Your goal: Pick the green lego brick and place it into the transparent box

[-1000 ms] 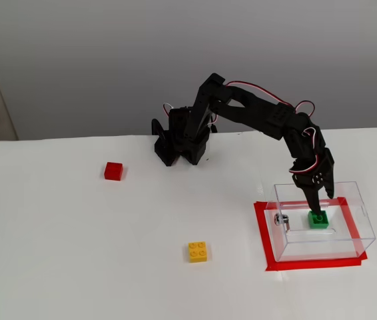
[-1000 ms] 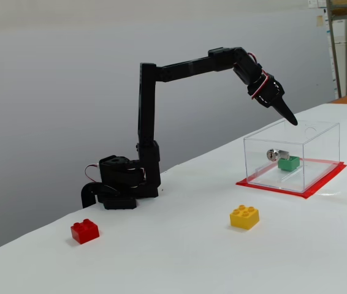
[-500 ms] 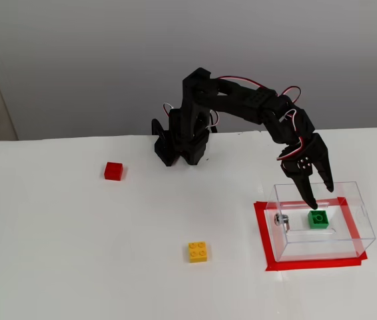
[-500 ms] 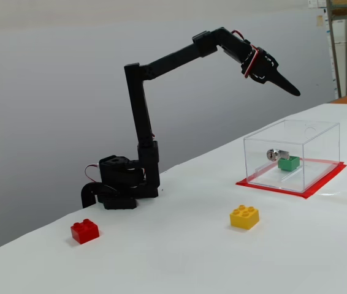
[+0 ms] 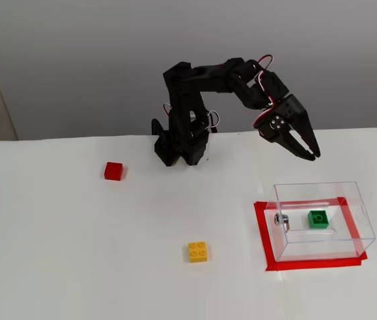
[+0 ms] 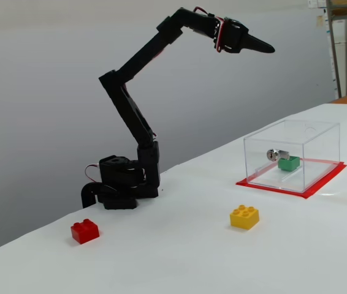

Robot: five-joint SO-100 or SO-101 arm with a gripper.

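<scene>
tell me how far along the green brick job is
Done: the green lego brick lies inside the transparent box, free of the gripper. In hand: nothing; the gripper hangs empty, high above the box. Left: seemingly nothing except parking the arm.

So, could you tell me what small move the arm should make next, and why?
Probably fold back toward its base and rest: the green brick already lies inside the clear box, and the empty end effector hangs well above it.
</scene>
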